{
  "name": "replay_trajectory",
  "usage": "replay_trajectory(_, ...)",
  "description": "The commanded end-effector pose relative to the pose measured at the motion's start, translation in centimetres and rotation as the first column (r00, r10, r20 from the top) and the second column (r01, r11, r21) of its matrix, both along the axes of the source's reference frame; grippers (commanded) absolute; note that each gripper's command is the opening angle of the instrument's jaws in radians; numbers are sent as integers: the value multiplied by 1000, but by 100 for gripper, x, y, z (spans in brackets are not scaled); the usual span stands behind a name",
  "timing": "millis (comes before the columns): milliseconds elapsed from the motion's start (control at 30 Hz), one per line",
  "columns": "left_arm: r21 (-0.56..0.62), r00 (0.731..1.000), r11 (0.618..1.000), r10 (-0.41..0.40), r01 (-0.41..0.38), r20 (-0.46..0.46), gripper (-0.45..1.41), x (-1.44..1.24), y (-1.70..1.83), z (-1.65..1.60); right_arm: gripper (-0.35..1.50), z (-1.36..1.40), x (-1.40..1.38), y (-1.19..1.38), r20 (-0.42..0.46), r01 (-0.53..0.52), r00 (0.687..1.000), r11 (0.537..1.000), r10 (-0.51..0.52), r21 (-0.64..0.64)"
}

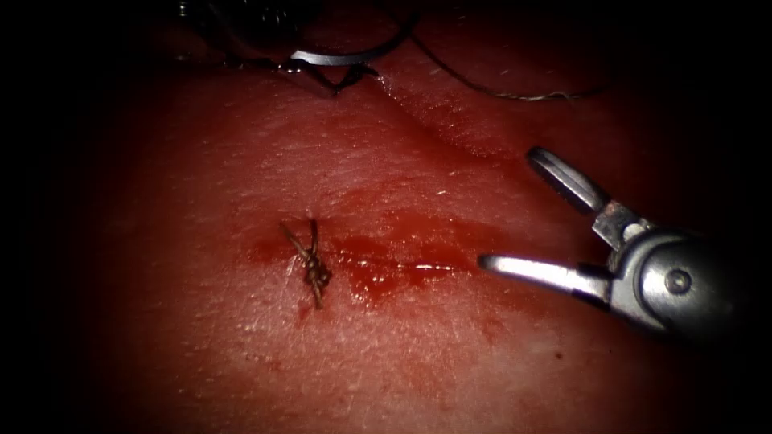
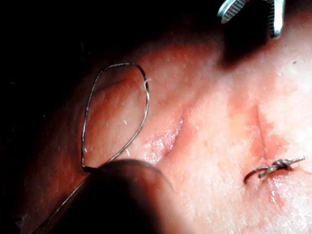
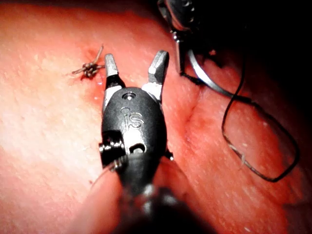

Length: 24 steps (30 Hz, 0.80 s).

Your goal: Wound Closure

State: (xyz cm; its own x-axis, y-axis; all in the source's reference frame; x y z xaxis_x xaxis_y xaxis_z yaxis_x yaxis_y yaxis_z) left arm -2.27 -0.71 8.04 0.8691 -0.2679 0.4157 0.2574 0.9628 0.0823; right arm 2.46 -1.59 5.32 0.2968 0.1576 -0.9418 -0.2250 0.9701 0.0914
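Steel needle (image 1: 354, 56) lies well beyond the right tool (image 1: 515, 213), up past the far end of the cut (image 1: 402, 265), its curve held in the left tool (image 1: 334, 76) at a point I cannot make out; whether that tool is clamped shut I cannot tell. Thread (image 1: 515, 92) trails off it over the tissue (image 1: 201, 345). The right tool gapes wide and holds nothing, its lower jaw pointing along the cut toward the knot (image 1: 314, 269), which sits well to the left of that tip, across the red fluid (image 1: 378, 273).
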Motion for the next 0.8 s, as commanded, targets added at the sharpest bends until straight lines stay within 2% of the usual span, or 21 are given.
replay_trajectory(33, 5, 1000, 1000, -7, 7, 3, 59, -6, 5, 4, 135, 4, 8, 2, 0, 3, 1000, 1000, -3, -2)
replay_trajectory(167, 34, 1000, 999, -11, 11, -4, 51, -4, 6, 10, 135, 4, 9, 1, 0, 2, 1000, 1000, -2, -2)
replay_trajectory(267, 60, 1000, 998, 0, 0, -2, 31, -2, 3, 15, 135, 3, 10, 1, 0, 2, 1000, 1000, -2, -2)
replay_trajectory(400, 111, 998, 992, 58, -55, -23, -13, 1, -13, 24, 135, 3, 10, 1, 0, 2, 1000, 1000, -2, -2)
replay_trajectory(533, 120, 997, 990, 74, -73, -4, -31, 6, -22, 28, 135, 3, 10, 1, 0, 2, 1000, 1000, -2, -2)
replay_trajectory(667, 110, 997, 992, 66, -69, 26, -30, 15, -21, 16, 135, 3, 10, 1, 0, 2, 1000, 1000, -2, -2)
replay_trajectory(800, 73, 998, 997, 34, -39, 59, -18, 24, -28, -10, 135, 3, 10, 2, 1, 1, 1000, 1000, -1, -2)
